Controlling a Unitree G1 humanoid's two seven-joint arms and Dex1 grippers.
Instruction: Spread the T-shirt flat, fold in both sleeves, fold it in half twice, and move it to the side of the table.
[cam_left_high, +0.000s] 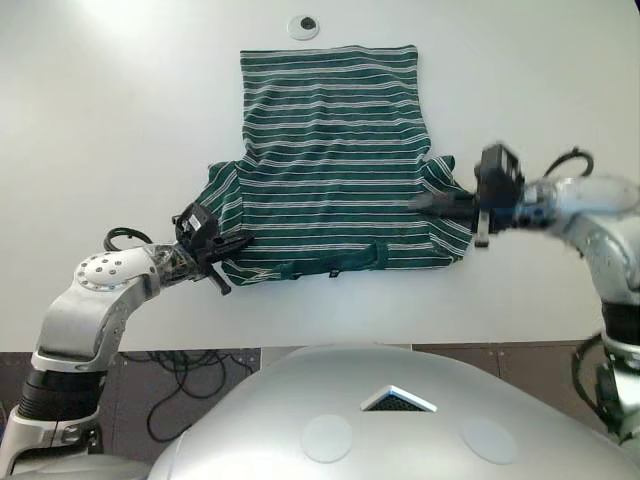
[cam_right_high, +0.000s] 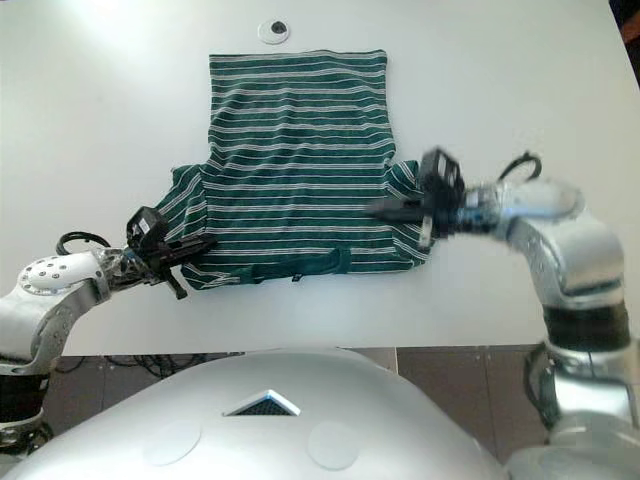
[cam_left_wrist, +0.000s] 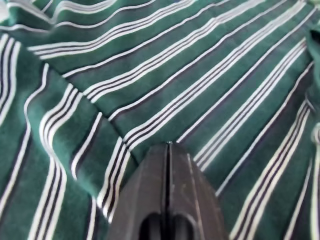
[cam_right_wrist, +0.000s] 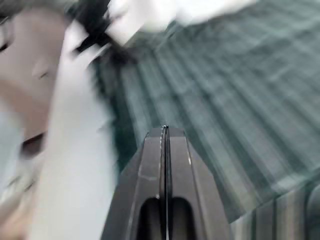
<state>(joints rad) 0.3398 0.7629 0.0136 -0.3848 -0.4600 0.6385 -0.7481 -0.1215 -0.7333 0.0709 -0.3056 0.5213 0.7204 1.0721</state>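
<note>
A dark green T-shirt (cam_left_high: 330, 150) with white stripes lies on the white table (cam_left_high: 110, 120), hem toward the far edge and collar (cam_left_high: 335, 266) toward me. Both sleeves look bunched in at the shoulders. My left gripper (cam_left_high: 245, 242) rests at the shirt's near-left shoulder, shut, its tips (cam_left_wrist: 168, 145) right over the striped cloth with nothing seen between them. My right gripper (cam_left_high: 415, 205) hovers over the right sleeve (cam_left_high: 445, 180), shut as well, its closed fingertips (cam_right_wrist: 164, 129) pointing inward across the fabric.
A small round white disc (cam_left_high: 303, 26) with a dark centre sits just beyond the hem. Bare tabletop stretches left and right of the shirt. The table's front edge (cam_left_high: 300, 346) runs close below the collar, and cables (cam_left_high: 185, 375) lie on the floor beneath.
</note>
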